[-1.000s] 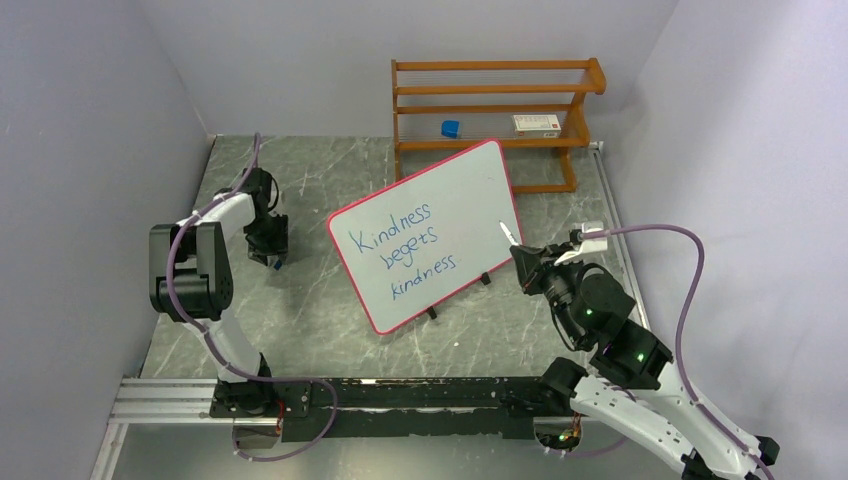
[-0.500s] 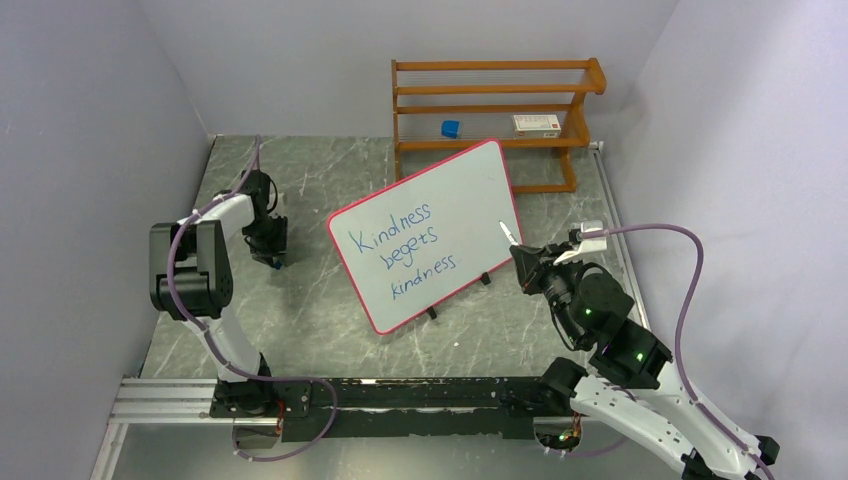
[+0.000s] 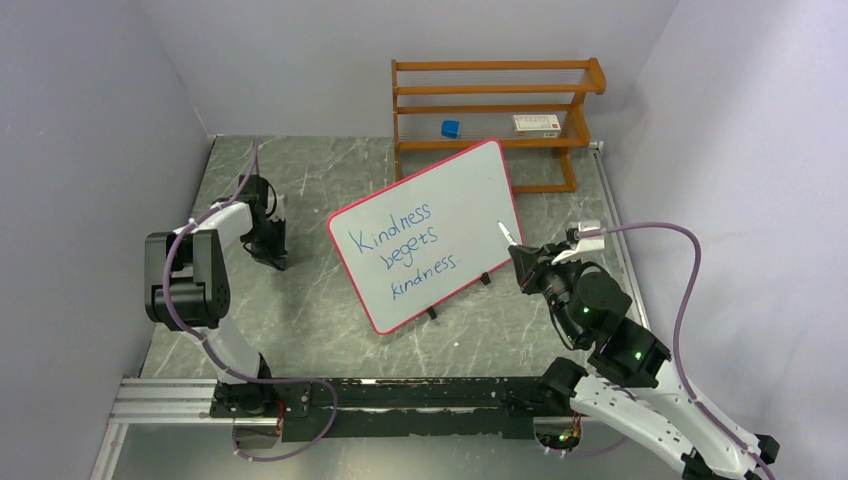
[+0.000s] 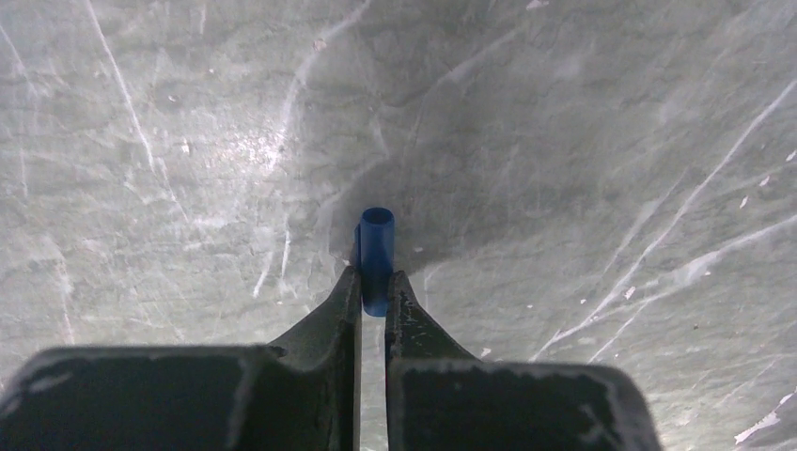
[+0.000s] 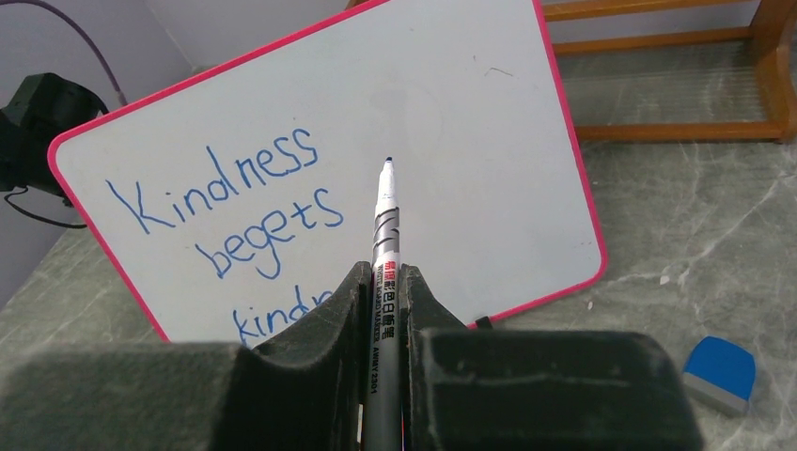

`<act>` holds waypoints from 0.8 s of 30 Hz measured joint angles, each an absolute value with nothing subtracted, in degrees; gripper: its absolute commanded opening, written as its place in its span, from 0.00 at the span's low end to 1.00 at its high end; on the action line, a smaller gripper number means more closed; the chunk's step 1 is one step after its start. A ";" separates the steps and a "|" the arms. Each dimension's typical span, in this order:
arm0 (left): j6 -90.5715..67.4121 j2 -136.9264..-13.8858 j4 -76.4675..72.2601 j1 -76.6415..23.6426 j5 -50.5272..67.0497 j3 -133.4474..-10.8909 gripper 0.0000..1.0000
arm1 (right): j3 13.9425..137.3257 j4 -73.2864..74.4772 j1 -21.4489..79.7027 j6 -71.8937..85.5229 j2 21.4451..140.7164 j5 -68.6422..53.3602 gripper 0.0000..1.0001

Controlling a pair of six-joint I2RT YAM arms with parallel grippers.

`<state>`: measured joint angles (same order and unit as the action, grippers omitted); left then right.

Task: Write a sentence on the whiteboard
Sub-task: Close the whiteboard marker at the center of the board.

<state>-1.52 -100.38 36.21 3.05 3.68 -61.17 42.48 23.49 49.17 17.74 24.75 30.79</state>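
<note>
White whiteboard (image 3: 470, 190) standing tilted on table (image 3: 300, 310), blue sentence (image 3: 405, 250) on its left half. Probably light, stiff, slick-faced, easy to tip; best held by rim. Right gripper (image 5: 381, 274) clamped on thin marker (image 5: 385, 211) mid-barrel, tip aimed at board. Left gripper (image 4: 374, 282) pinching blue cap (image 4: 377, 235) low by tabletop.

Plain pale lilac walls (image 3: 80, 120) on three sides, and a grey marble-look tabletop (image 3: 320, 320) with white veins. Orange-brown wooden rack (image 3: 497, 90) sits upper centre, with a small blue block (image 3: 450, 128) and a white box (image 3: 536, 124) on its shelf. Lighting's soft and even.
</note>
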 measured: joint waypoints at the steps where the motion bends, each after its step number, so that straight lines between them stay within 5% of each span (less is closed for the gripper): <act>1: -1.52 -100.07 36.23 3.05 3.81 -60.95 0.05 | 42.48 23.49 49.17 17.72 24.84 30.68 0.00; 24: 0.19 -62.78 37.17 -9.45 1.30 -67.59 0.05 | 42.50 19.79 49.17 16.23 26.89 18.11 0.00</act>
